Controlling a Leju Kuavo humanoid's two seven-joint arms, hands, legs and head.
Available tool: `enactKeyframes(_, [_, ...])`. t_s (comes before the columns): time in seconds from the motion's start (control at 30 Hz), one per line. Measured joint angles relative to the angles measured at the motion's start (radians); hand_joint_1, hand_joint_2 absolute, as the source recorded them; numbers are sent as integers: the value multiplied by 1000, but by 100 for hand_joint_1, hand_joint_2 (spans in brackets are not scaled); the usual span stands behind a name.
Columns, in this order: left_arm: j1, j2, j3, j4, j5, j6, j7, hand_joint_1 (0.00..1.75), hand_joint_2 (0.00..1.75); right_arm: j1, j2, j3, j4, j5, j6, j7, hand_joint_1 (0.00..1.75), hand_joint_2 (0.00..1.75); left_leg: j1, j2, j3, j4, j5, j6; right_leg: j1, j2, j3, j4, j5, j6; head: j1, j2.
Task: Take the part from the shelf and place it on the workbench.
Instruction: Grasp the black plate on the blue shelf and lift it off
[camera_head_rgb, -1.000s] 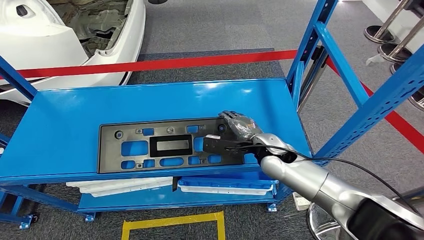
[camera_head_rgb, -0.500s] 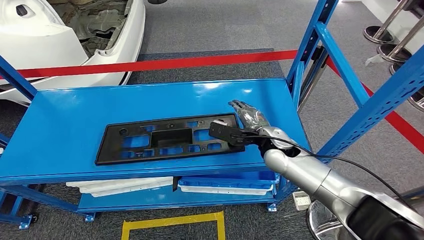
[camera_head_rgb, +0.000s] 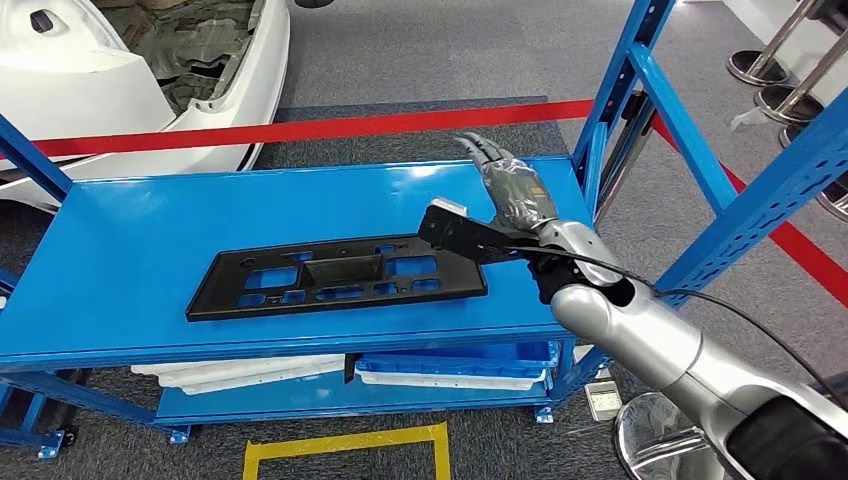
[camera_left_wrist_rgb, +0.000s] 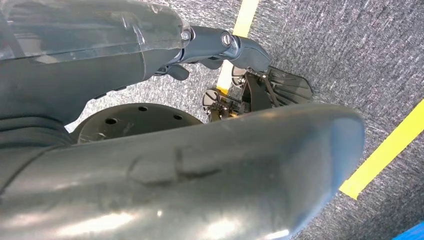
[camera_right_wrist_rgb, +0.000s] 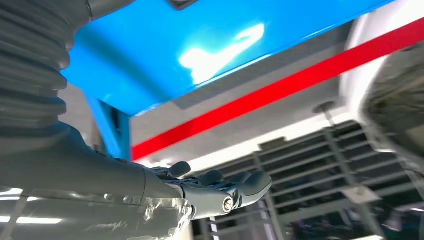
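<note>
My right hand (camera_head_rgb: 508, 205), fingers (camera_head_rgb: 482, 148) stretched up and thumb beneath, is open above the right end of the black part (camera_head_rgb: 335, 278), holding nothing; the part lies flat on the blue shelf (camera_head_rgb: 130, 240). Left hand (camera_left_wrist_rgb: 220, 42): fingers extended, holding nothing.

Grey carpet floor (camera_head_rgb: 420, 60), red tape line (camera_head_rgb: 330, 127), yellow floor marking (camera_head_rgb: 345, 450)

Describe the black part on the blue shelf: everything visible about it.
The black part is a long, flat plastic-looking panel with many rectangular cutouts and a larger recessed window near its middle. It lies on the blue shelf, flat on the surface, with the right hand open above it.
</note>
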Motion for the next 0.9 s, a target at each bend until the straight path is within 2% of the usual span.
enactKeyframes(0.17, [-1, 0, -9, 0, 8, -1, 0, 0, 0, -3, 2, 7, -51, -12, 42, -24, 0, 175, 0, 0, 0, -1, 0, 0, 1, 0, 0, 0, 0, 0, 0, 0])
enactKeyframes(0.37, [-2, 0, -22, -1, 21, 1, 10, 0, 0, -19, 39, 59, -34, -126, 127, -40, 0, 175, 0, 0, 0, -1, 0, -1, 1, -1, 1, 0, 0, 0, 0, 0])
enactKeyframes(0.6, [-6, 0, -49, -3, 27, 5, 37, 0, 0, -20, 67, 126, 48, -232, 132, -16, 0, 175, 0, -1, 0, -1, 0, -1, 1, -1, 1, 0, 0, -1, 0, 0])
enactKeyframes(0.9, [-13, 0, -73, -3, 46, 6, 39, 0, 0, -27, 75, 177, 157, -273, 132, -7, 0, 175, 0, -1, 0, -1, 0, -1, 1, -1, 1, 0, 0, -1, 0, 0])
